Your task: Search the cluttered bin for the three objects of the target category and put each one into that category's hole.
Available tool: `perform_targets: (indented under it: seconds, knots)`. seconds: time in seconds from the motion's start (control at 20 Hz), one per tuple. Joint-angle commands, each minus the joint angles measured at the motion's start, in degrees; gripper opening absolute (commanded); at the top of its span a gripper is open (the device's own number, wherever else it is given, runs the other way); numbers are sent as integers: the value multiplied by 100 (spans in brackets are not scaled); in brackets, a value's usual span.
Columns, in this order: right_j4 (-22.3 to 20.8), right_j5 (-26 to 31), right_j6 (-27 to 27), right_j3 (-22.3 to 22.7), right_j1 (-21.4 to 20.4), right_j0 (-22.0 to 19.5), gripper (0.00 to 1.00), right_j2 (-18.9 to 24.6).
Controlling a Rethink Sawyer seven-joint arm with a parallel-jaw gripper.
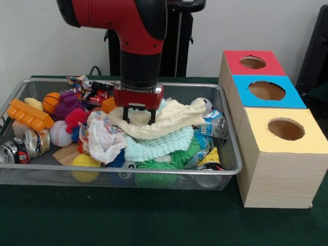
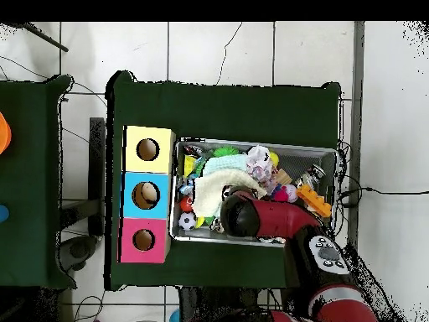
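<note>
The green tabletop lies nearest, bare in front of the wire mesh bin. At the bin's middle, the pincer reaches down, its two dark fingers spread apart and pressing into a cream knitted cloth that tops the heap; nothing is clenched yet, so this looks like the start of a grab at a fabric item. Beneath it, toward 6 o'clock, lie a pale mint cloth and a green spiky ball. At 9 o'clock sit a baseball and an orange block. At 3 o'clock, outside the bin, stands the box row with red hole, blue hole and yellow hole, ready for drops.
</note>
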Motion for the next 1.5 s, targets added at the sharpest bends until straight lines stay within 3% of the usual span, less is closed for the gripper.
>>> perform_targets:
  seconds: [0.05,0.45,0.5,0.75,1.2,1.5]
  knots:
    - [80,-430,733,-896,834,23,100,-41]
    - [103,-574,787,-1074,1000,112,100,-154]
    - [111,-593,806,-1070,1001,118,0,-162]
    - [96,-206,656,-874,565,67,0,8]
    - [463,1733,139,-272,-1248,-77,0,338]
    - [660,2786,-422,-212,-1920,-400,0,699]
